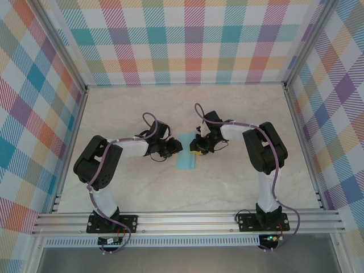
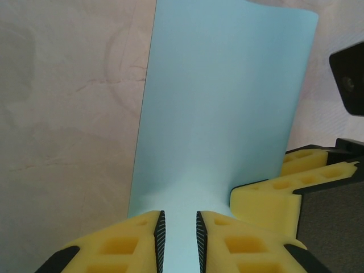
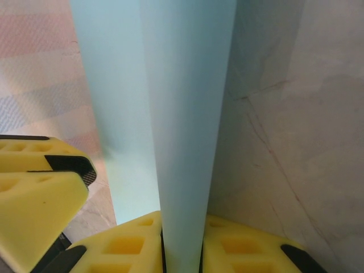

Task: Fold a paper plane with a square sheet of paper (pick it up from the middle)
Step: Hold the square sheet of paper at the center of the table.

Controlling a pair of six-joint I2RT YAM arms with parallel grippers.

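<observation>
Smooth, curled turquoise paper (image 2: pixel 222 114) over marbled table (image 1: pixel 142 187).

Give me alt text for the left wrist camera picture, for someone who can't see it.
A light blue square sheet of paper runs from between the yellow fingers of the left gripper, which are parted above it, to the top of the picture. The right gripper grips its right side; pale marbled table lies at left.

Pale marbled table (image 1: pixel 142 187), light blue square sheet of paper (image 1: pixel 186 158) at its middle, contact unclear
</observation>
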